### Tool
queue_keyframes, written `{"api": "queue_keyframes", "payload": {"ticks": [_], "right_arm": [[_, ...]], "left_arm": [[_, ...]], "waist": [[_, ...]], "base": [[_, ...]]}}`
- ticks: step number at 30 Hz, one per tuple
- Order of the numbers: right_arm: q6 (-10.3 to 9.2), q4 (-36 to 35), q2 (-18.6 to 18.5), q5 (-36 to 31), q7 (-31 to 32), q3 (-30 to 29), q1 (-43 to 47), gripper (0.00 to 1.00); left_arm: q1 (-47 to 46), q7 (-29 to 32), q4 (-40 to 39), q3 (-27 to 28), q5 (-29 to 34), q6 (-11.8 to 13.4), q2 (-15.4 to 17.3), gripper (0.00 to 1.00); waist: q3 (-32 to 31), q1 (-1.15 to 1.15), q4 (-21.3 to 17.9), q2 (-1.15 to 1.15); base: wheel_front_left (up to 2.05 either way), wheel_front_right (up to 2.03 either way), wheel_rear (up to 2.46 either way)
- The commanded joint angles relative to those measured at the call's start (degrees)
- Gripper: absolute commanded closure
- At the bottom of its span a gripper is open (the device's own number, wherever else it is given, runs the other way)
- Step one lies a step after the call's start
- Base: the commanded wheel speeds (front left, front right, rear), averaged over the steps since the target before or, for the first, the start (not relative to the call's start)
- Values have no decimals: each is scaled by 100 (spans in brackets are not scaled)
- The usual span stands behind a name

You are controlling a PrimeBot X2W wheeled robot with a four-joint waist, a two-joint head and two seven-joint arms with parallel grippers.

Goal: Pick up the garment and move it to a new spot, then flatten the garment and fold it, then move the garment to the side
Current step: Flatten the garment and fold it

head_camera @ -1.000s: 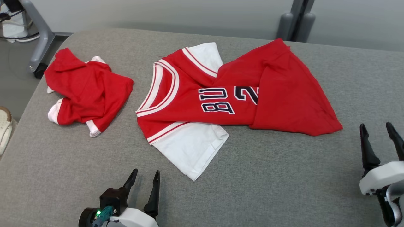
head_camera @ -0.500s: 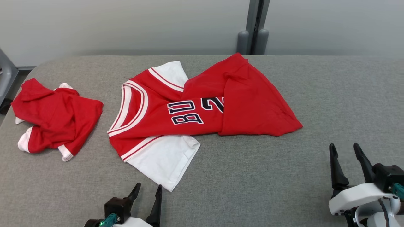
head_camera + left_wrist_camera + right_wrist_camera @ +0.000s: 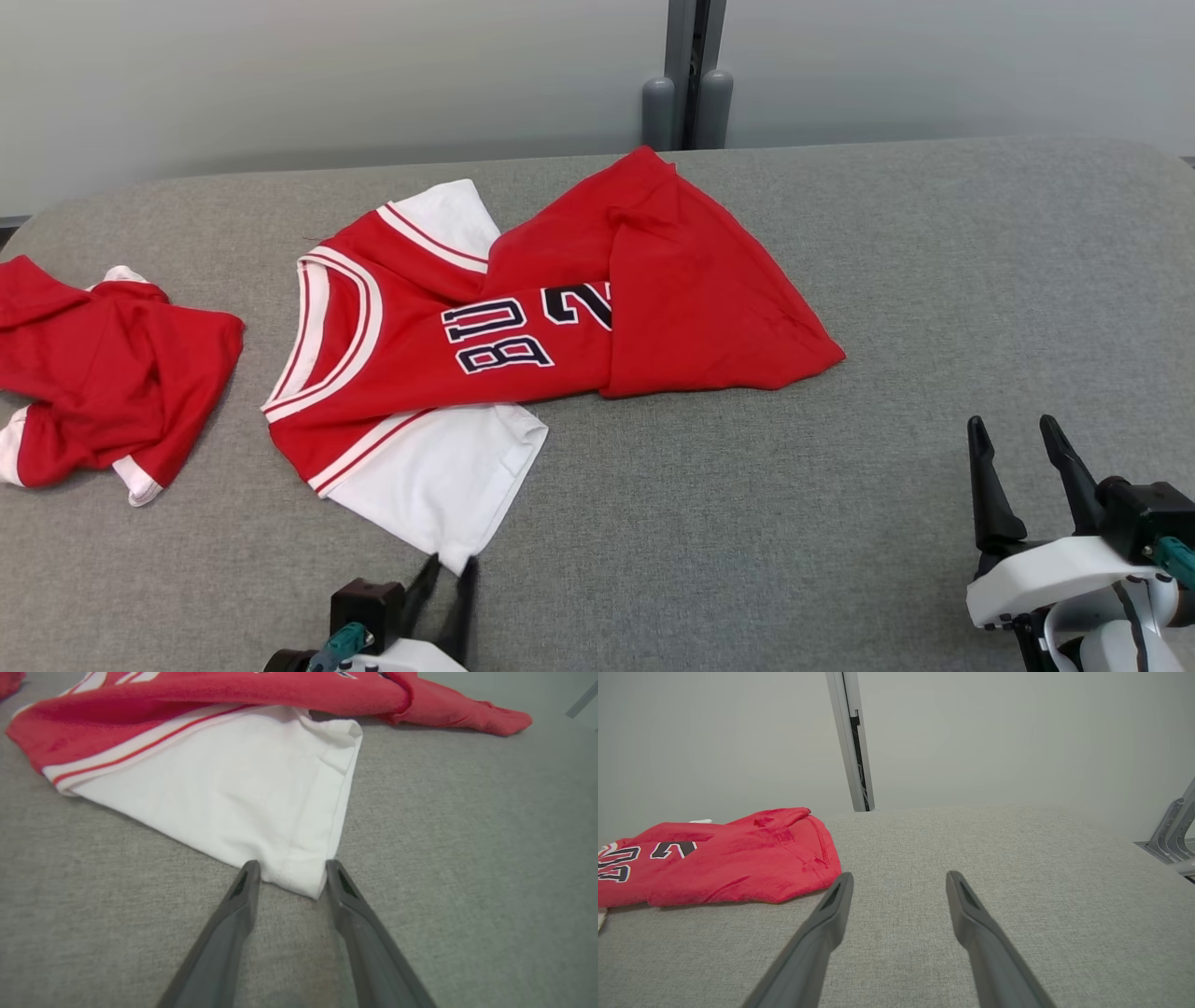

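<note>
The garment, a red jersey with white sleeves and dark lettering, lies crumpled mid-table, its lower part folded over itself. Its near white sleeve points toward me. My left gripper sits at that sleeve's corner. In the left wrist view its fingers stand apart on either side of the sleeve tip, low on the cloth-covered surface. My right gripper hovers open at the lower right, well clear of the jersey's red hem, nothing between its fingers.
A second red and white garment lies bunched at the table's left edge. The grey padded table stretches bare to the right and front. A grey post stands behind the table against the wall.
The head camera has swung, shifting the whole picture leftward. My left gripper has reached the white sleeve's corner and its fingers have narrowed around it. The right gripper stays open.
</note>
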Motion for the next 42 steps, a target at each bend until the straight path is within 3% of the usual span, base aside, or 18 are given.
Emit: {"api": "queue_keyframes", "payload": {"ticks": [1, 7, 23, 24, 25, 26, 35, 42], "right_arm": [[-2, 15, -45, -48, -11, -5, -50, 0], [-2, 69, -25, -17, -11, -70, 84, 0], [-1, 246, 129, 183, -11, -101, 470, 0], [-1, 253, 130, 188, -11, -97, 475, 0], [-2, 258, 132, 180, -11, -87, 474, 0], [-1, 263, 134, 171, -11, -85, 462, 0], [-2, 449, 79, 73, -11, 110, -66, 0], [-1, 992, -32, -9, -10, 465, -724, 0]], "left_arm": [[-62, 10, 98, -42, -22, 1, 20, 100], [29, 2, 126, 29, 2, 32, 28, 100], [1071, 2, -515, 1277, 190, 345, 358, 100], [1078, 2, -519, 1306, 209, 331, 355, 68], [1066, 2, -537, 1327, 238, 322, 355, 8], [1055, 2, -563, 1358, 247, 313, 337, 0], [797, 2, -1061, 1380, 556, 262, 114, 0], [554, 2, -1202, 1232, 661, 145, 37, 0]], "waist": [[-13, 0, -2, 0], [-187, 0, 115, 0], [-861, 0, 642, 0], [-852, 0, 661, 0], [-835, 0, 682, 0], [-808, 0, 702, 0], [-351, 0, 886, 0], [73, 0, 1036, 0]], "base": [[0, 0, 0], [0, 0, 0], [0, 0, 0], [0, 0, 0], [0, 0, 0], [0, 0, 0], [0, 0, 0], [0, 0, 0]]}}
